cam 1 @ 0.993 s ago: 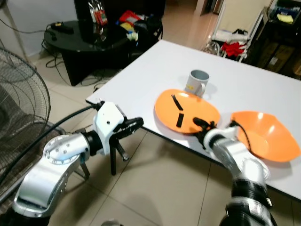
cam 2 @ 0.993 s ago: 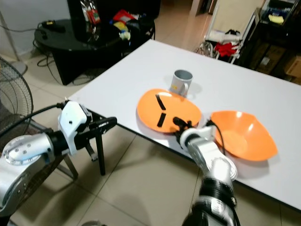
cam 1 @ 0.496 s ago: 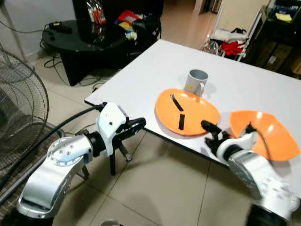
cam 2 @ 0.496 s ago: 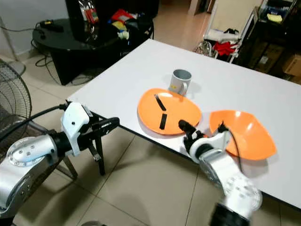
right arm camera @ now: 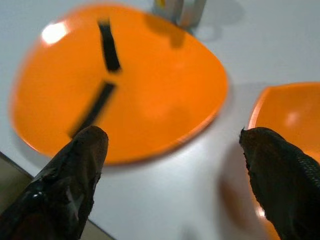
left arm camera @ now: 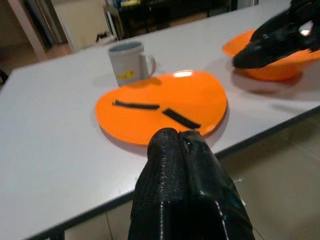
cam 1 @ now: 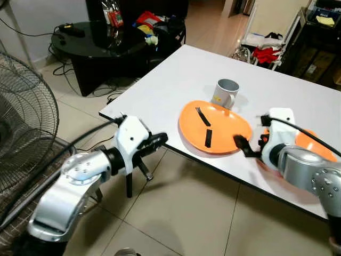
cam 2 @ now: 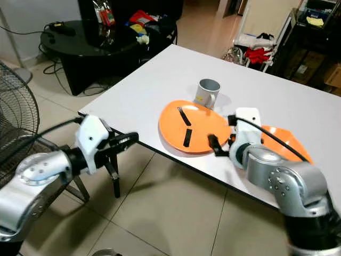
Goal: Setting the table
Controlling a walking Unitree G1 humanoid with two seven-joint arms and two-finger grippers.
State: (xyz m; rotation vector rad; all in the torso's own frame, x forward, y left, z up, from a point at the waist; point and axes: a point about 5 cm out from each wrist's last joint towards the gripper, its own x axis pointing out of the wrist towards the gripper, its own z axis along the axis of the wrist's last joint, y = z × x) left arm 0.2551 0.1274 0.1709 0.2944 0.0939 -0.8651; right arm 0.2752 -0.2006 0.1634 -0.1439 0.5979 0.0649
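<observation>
1. Orange plate (cam 1: 214, 128) lies near the white tabletop (cam 1: 176, 74) edge, beside the grey mug (cam 1: 226, 93) and orange bowl (left arm camera: 272, 62).
2. Right gripper (right arm camera: 175, 190), jaws spread wide, hovers between plate and bowl; a careless sweep could push either off.
3. Left gripper (left arm camera: 187, 180), jaws clenched empty, waits beside the edge.

White worktop (cam 1: 160, 85) carries orange plate (cam 1: 224, 130) with two black strips on it, grey mug (cam 1: 226, 93) just behind plate, orange bowl (cam 1: 319, 146) beside plate. Right gripper (cam 1: 246, 146) over worktop edge between plate and bowl. Left gripper (cam 1: 157, 141) off worktop corner, above tiled floor (cam 1: 176, 213). Fan grille (cam 1: 24, 128) at far left.
</observation>
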